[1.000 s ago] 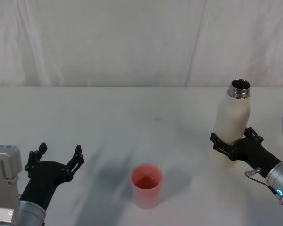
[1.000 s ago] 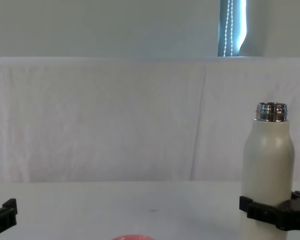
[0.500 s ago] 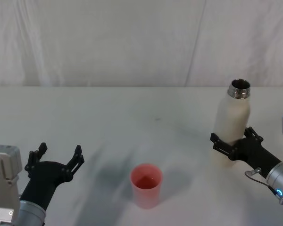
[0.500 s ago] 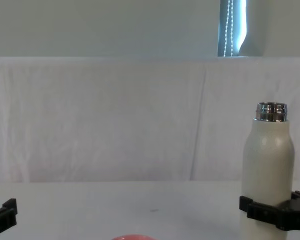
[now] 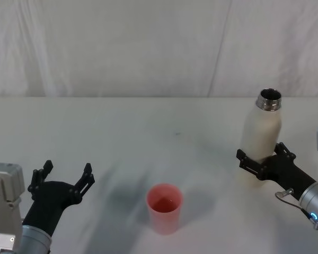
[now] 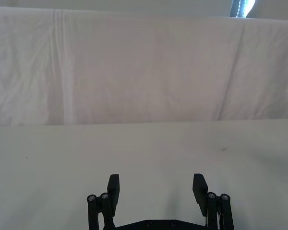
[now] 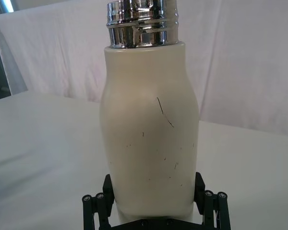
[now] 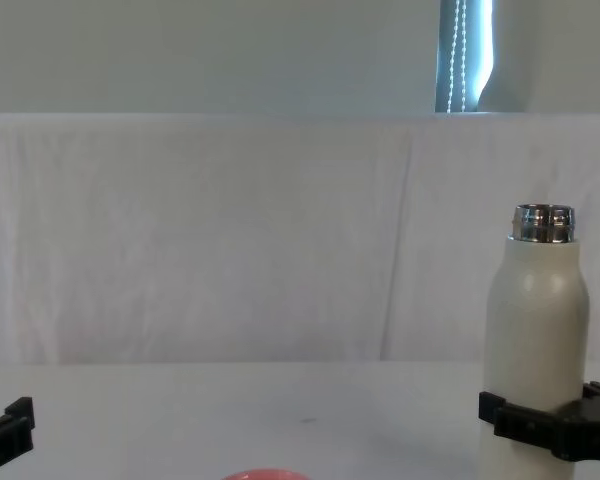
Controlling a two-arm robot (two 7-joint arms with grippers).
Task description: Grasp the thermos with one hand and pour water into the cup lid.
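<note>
Right end effector [image 5: 258, 162] open around the lower body of the upright thermos [image 5: 261, 132], open steel neck up, pink cup lid [image 5: 164, 207] standing on the table [image 5: 148, 132] well apart toward the left end effector [image 5: 65, 177], whose fingers were spread, holding nothing

Count on the desk [image 5: 148, 127]: one thermos [image 5: 260, 138], cream-white, single steel neck, uncapped. One cup lid [image 5: 164, 207], pink-red, mouth up. Two robot hands in all: one left hand [image 5: 64, 178], one right hand [image 5: 261, 161]. Each hand carries two black fingers, so four fingers total; the left pair [image 6: 114, 186] counted in the left wrist view, the right pair [image 7: 108, 188] in the right wrist view. One desk, one white cloth backdrop [image 5: 159, 47].
</note>
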